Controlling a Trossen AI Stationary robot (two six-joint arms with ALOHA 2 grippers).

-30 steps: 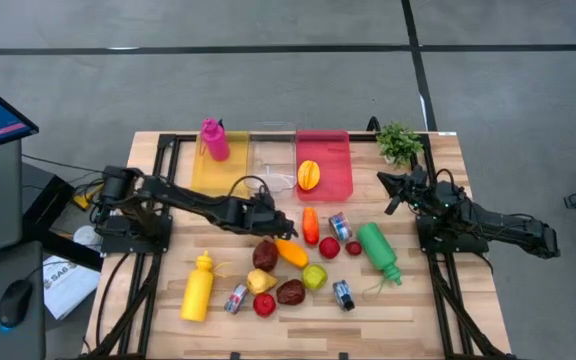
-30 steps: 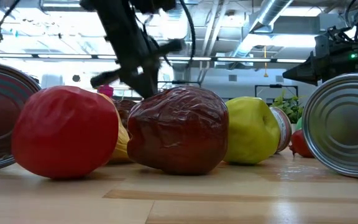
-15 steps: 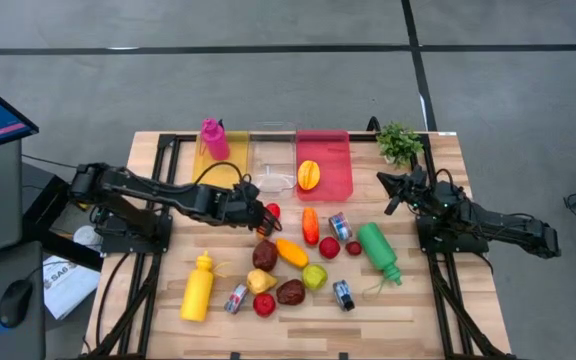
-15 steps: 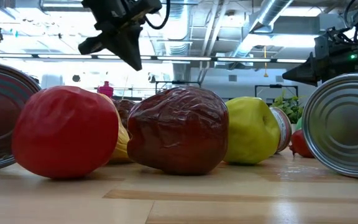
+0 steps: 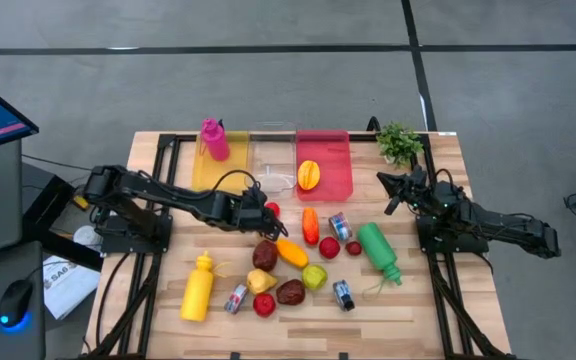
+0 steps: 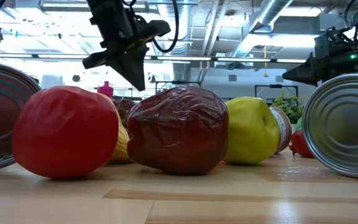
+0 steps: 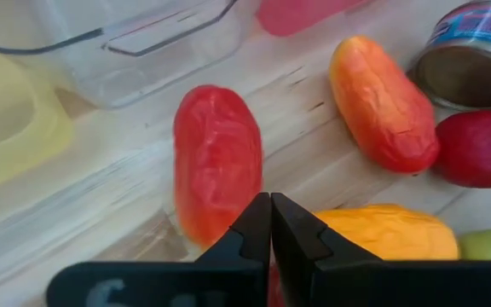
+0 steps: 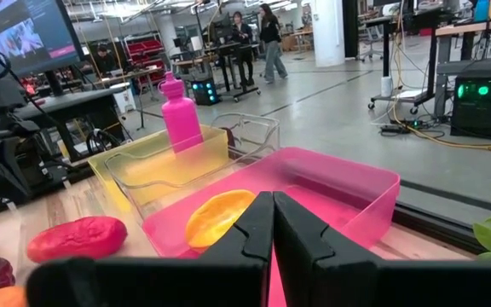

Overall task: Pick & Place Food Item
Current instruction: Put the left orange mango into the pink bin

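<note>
Left wrist view, closed empty left pincer [image 7: 270, 223] just short of red fruit [image 7: 217, 160].

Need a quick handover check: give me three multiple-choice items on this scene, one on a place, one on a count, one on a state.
1. Where is the yellow-orange fruit?
A. in the pink bin
B. in the yellow bin
C. on the floor

2. How many food items lie in the clear bin?
A. three
B. two
C. none

3. How are the left gripper fingers?
A. wide open
B. shut, empty
C. clamped on a can

Key: 1 A, the high view shows it inside; 2 C, nothing shows in it; 3 B, the left wrist view shows the fingers together above the red food item.
</note>
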